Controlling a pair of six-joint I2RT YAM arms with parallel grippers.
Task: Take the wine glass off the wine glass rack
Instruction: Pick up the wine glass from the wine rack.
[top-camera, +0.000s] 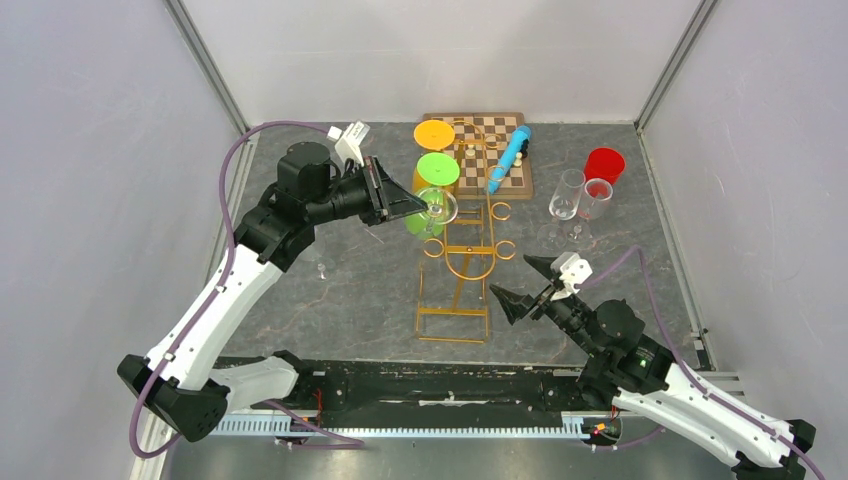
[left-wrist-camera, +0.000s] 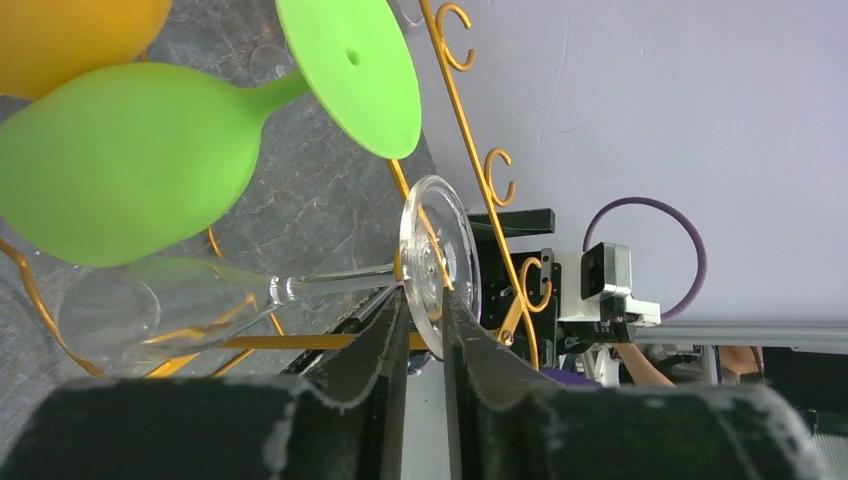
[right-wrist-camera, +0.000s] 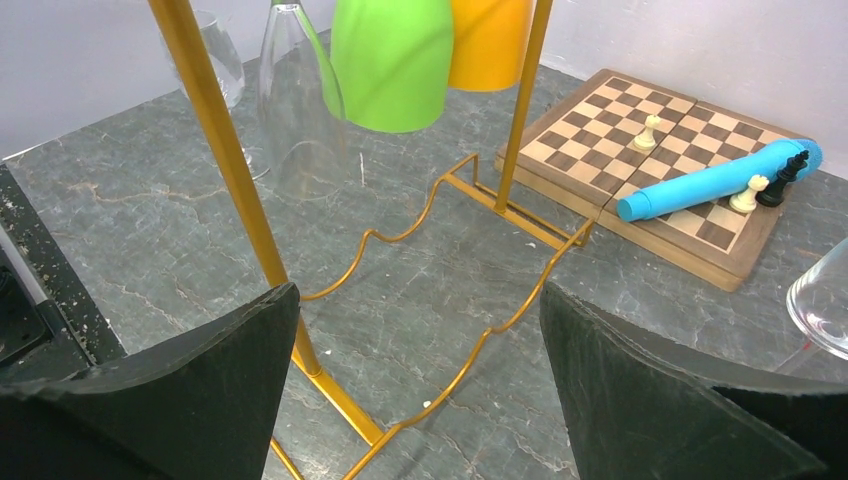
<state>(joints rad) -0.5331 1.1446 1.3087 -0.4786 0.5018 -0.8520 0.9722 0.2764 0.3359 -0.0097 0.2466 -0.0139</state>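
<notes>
Nearest, the right end effector (top-camera: 513, 277) hangs wide open and empty by the wine glass rack (right-wrist-camera: 213, 130), likely ready to steady it. Farther off, the left end effector (left-wrist-camera: 424, 300) pinches the foot of the clear wine glass (left-wrist-camera: 280, 290), which hangs inverted on the rack.

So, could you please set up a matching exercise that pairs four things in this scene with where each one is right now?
Things:
1. clear glass wine glass
2. blue cylindrical tube
3. red plastic cup
4. right gripper

Places or states:
A. standing at the far right, beside two clear glasses
B. hanging on the gold wire rack, foot between the jaws of the left gripper
C. open, near the rack's base
D. lying across the wooden chessboard

Pairs: 1-B; 2-D; 3-A; 4-C.
</notes>
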